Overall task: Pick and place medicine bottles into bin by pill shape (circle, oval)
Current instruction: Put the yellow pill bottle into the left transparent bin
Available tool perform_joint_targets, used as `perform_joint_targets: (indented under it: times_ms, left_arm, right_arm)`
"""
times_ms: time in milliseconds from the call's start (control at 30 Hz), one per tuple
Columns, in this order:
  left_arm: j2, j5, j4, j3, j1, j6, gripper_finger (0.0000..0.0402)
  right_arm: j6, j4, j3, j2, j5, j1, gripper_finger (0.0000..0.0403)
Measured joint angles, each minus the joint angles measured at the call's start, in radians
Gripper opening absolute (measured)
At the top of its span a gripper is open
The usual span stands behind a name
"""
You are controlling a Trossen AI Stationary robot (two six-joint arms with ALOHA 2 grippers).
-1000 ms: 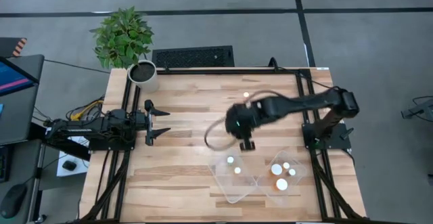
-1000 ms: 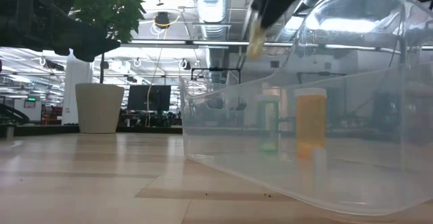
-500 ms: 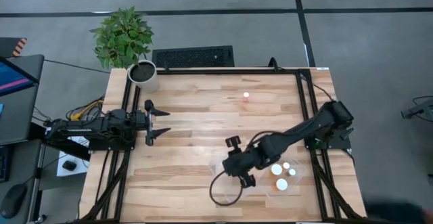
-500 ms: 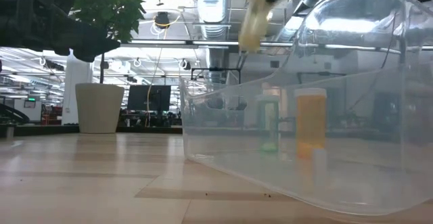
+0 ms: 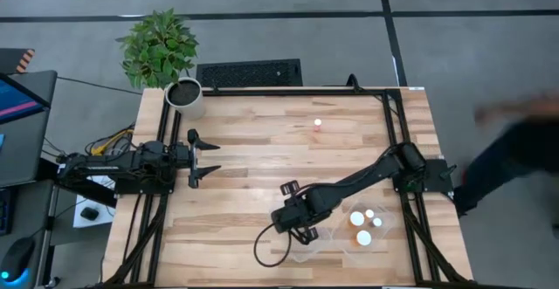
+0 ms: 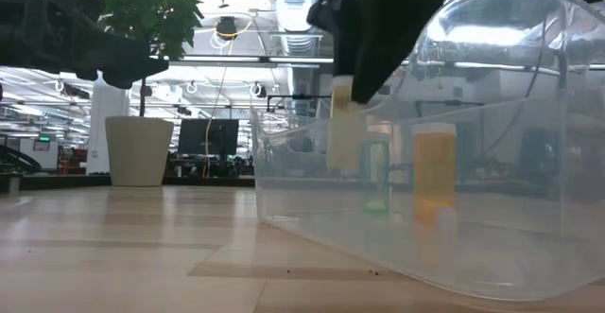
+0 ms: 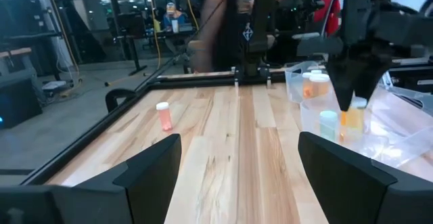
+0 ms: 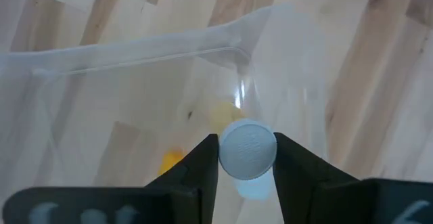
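Held bottle: a small medicine bottle (image 8: 247, 151) with a round white cap, pale yellowish body in the low view (image 6: 345, 124), upright, clamped at the cap between the two dark fingers (image 8: 196, 166) of the right gripper (image 8: 246, 158).
Where it is: over the left of the two clear bins (image 6: 492, 152), partly down inside it in the low view, above that bin's wall in the right wrist view (image 8: 135, 45).
Right gripper: fingers drawn in narrow on the bottle's cap; in the high view it sits at the near-centre of the table (image 5: 300, 225), over the left bin.
Other bottles in bins: in the low view an orange-bodied bottle (image 6: 435, 173) and a greenish one (image 6: 376, 171) stand in the bin; four white caps (image 5: 364, 237) show in the right bin from above.
Loose bottle: one small white-capped bottle (image 5: 318, 122) stands alone on the far part of the wooden table (image 5: 244, 141), well apart from the bins.
Left gripper: spread wide, holding nothing, at the table's left side (image 5: 208, 156).
Change since earlier: the right gripper has come down with the bottle, which hung above the bin's rim half a second ago and now reaches below it.
Surroundings: a potted plant (image 5: 161, 49) at the far left corner; a blurred person (image 5: 515, 149) beside the table's right edge.
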Motion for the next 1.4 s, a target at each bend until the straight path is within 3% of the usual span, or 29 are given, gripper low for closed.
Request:
perform_joint_targets:
  times_ms: [267, 1400]
  left_arm:
    - [0.000, 0.000, 0.001, 0.000, 0.000, 0.000, 0.0293]
    - [0.000, -0.001, 0.001, 0.000, 0.000, 0.000, 0.0293]
  right_arm:
    - [-0.002, 0.000, 0.016, 0.057, -0.011, 0.001, 0.0134]
    - [0.010, 0.049, -0.014, 0.084, -0.032, -0.006, 0.0137]
